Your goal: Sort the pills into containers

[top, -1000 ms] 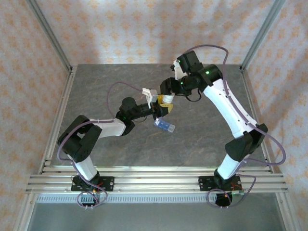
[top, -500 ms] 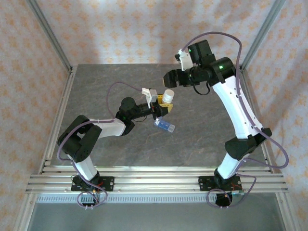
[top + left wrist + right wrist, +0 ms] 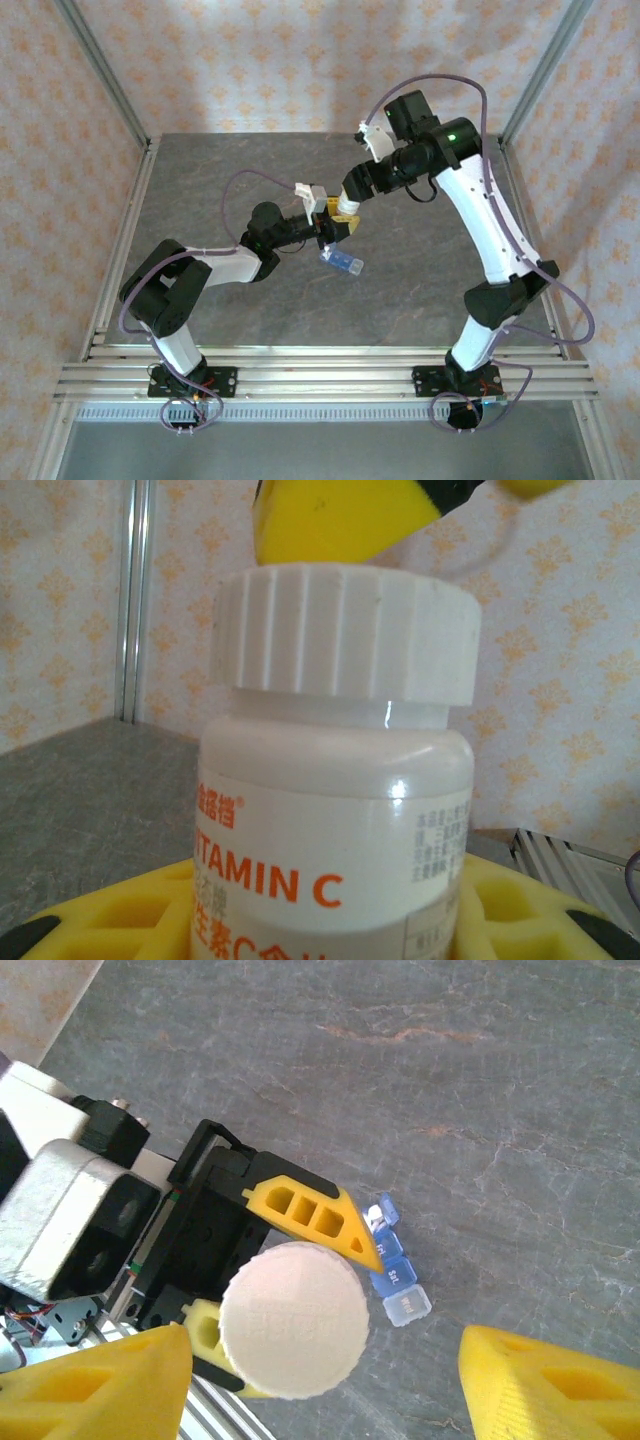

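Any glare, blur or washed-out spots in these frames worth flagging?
Left wrist: small glare spot on the bottle shoulder, label sharp, wallpaper behind soft. Right wrist: white cap nearly blown out; yellow fingertips at the bottom edge soft. Top external: bright patch on the back wall.

Vitamin bottle [image 3: 335, 820]: base cut off by picture's edge. Pill box [image 3: 394, 1268]: partly hidden behind yellow finger [image 3: 342, 1223]; lettering illegible.

The top external view looks down from behind on the whole grey stone-patterned table [image 3: 400, 300]. Left wrist faces the white ribbed-capped plastic bottle [image 3: 335, 780] close, side-on; right wrist looks straight down on it.
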